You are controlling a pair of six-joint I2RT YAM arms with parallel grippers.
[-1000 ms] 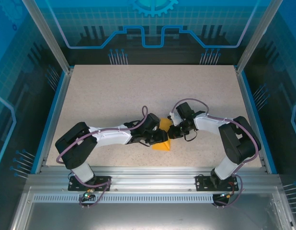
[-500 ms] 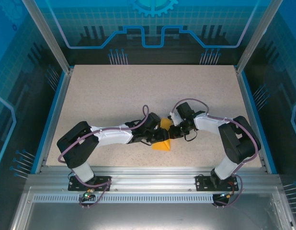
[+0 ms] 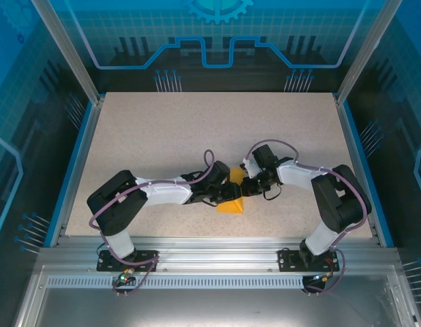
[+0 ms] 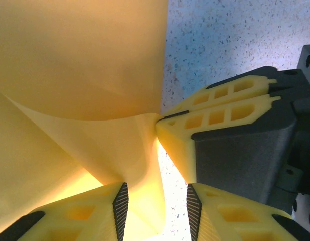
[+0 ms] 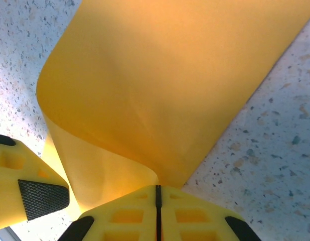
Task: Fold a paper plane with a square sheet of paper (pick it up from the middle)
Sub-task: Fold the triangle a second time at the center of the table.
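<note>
Mid-fold: the square sheet of paper (image 3: pixel 231 204) sits bowed at the counter's (image 3: pixel 163 136) near middle. The right gripper (image 5: pixel 156 193) clamps its edge; the left gripper (image 4: pixel 157 201) straddles the curl, parted. Next, likely: pinching the crease flat.

My left arm (image 3: pixel 159 193) is stretched low toward the paper sheet (image 3: pixel 231 206), forearm near level. My left gripper (image 4: pixel 157 201) sits at the sheet's left side, jaws partly apart, a fold of the sheet standing between the pads. My right arm (image 3: pixel 302 176) bends in from the sheet's right. My right gripper (image 5: pixel 157 193) has its jaws closed, tips pinching the sheet's edge.
</note>
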